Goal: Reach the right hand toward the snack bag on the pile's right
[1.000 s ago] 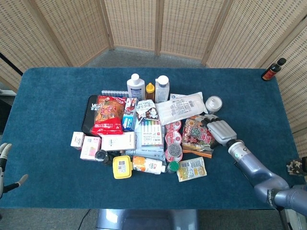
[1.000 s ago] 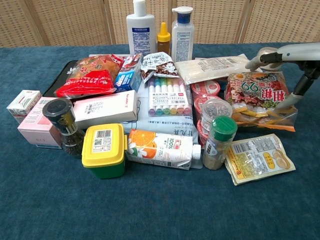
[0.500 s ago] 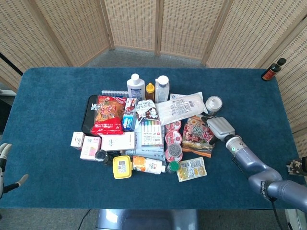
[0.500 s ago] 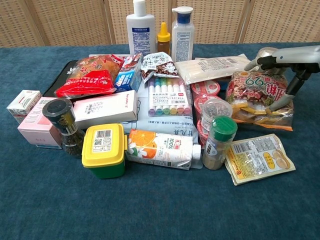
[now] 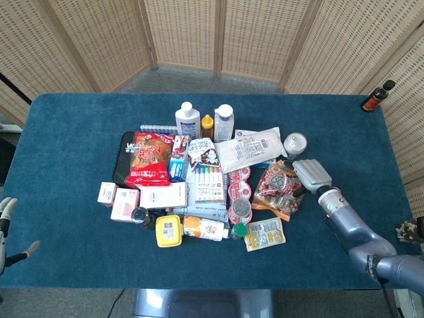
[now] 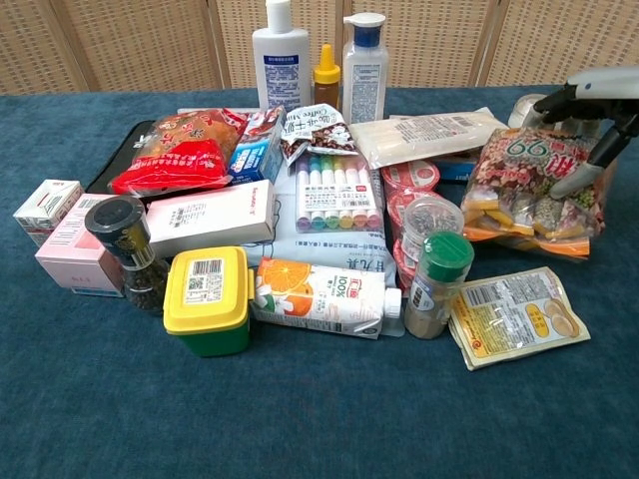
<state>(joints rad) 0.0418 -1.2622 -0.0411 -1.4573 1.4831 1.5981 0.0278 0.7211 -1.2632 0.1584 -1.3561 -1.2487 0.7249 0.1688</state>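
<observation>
The snack bag [image 5: 275, 187], pink and red with a clear lower part, is at the right edge of the pile. In the chest view the snack bag [image 6: 529, 190] stands tilted up off the cloth. My right hand [image 5: 310, 175] grips its right top corner. In the chest view the right hand [image 6: 596, 110] has its fingers over the bag's top and the thumb against its side. My left hand [image 5: 6, 228] shows only at the lower left edge of the head view, fingers apart and holding nothing, far from the pile.
A white jar [image 5: 295, 143] stands just behind the right hand. A yellow pouch [image 6: 514, 316] and a green-lidded spice jar [image 6: 437, 284] lie in front of the bag. A dark bottle [image 5: 377, 96] stands at the table's far right corner. The pile fills the table's middle.
The right hand closed on the snack bag and drew it to the right, and the bag went from lying flat to tilted up. The left hand stayed put.
</observation>
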